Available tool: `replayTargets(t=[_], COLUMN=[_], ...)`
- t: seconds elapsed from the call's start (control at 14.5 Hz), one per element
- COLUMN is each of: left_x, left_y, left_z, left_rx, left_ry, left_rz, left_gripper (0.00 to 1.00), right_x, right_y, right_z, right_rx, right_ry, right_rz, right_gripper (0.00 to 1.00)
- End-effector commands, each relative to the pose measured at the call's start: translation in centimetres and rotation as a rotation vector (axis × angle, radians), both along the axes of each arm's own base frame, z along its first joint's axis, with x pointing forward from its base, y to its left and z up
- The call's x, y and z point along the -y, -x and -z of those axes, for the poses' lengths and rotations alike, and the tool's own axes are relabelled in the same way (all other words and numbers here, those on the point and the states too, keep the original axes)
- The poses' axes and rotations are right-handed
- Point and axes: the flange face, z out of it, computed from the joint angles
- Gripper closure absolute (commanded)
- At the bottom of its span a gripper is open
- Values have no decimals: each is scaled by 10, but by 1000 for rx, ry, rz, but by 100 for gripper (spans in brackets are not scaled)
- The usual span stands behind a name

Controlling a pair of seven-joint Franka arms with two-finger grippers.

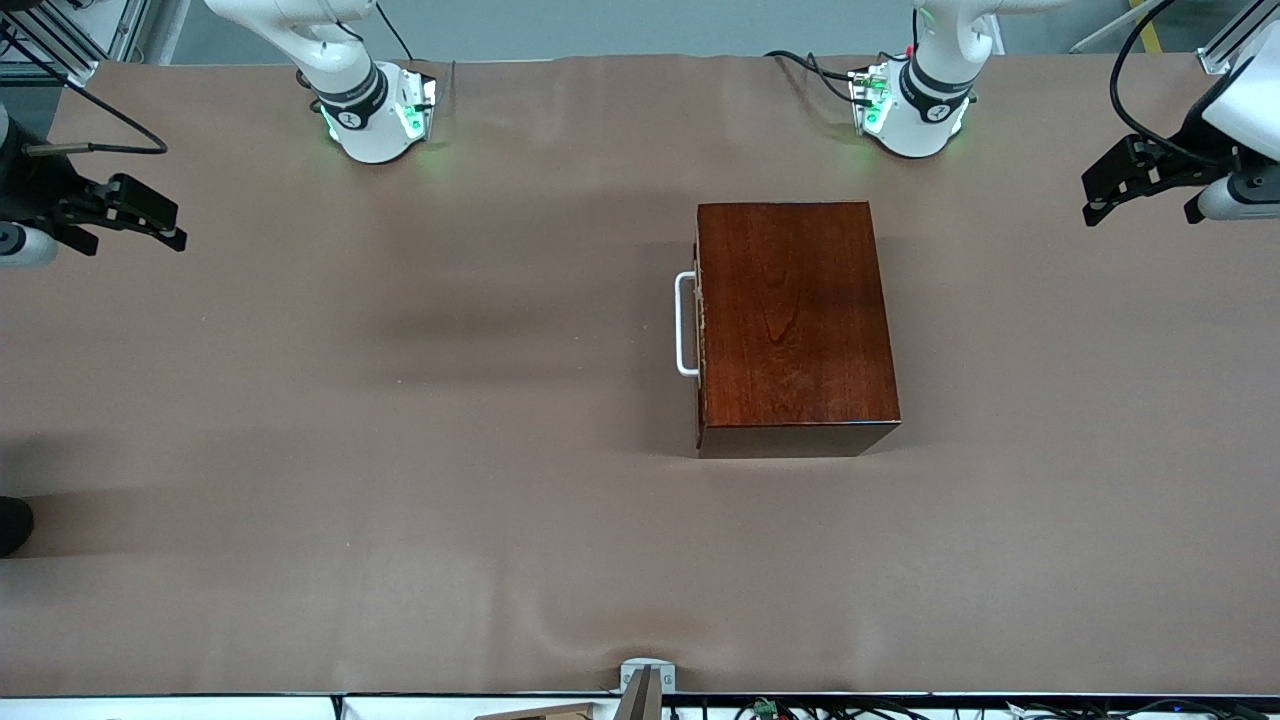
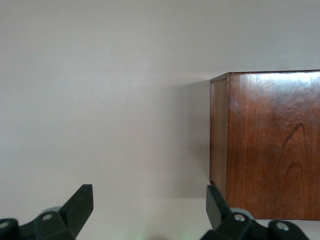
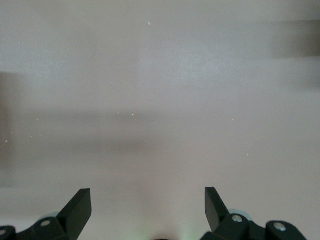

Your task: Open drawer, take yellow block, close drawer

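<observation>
Left end effector (image 1: pixel 1100 200) spread, idle | right end effector (image 1: pixel 165 228) spread | drawer (image 1: pixel 697 325) apparently closed | brown table (image 1: pixel 400 500).

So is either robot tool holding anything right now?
No. The left tool and right tool are both open and empty, above the table's ends; the drawer is untouched.

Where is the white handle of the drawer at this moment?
In the front view the white handle sits on the shut drawer, on the side of the box that faces the right arm's end of the table.
</observation>
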Motion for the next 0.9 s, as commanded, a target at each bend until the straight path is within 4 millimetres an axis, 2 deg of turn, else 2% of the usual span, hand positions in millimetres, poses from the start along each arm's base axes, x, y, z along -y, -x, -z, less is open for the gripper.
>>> replayTargets(t=[0.0,0.55,0.83], left_x=[1,6,22], left_y=[3,0,-3], left_z=[-5,-1,7], left_rx=[-7,-16,-28], left_ry=[17,20,19], left_rz=[12,25,51], left_gripper=[0,0,0], right_x=[1,2,2], right_y=[8,8,8], right_z=[-3,-3,-3], right_rx=[12,9,6], right_ry=[10,10,10], right_rz=[-7,-6,-6], right_gripper=[0,0,0])
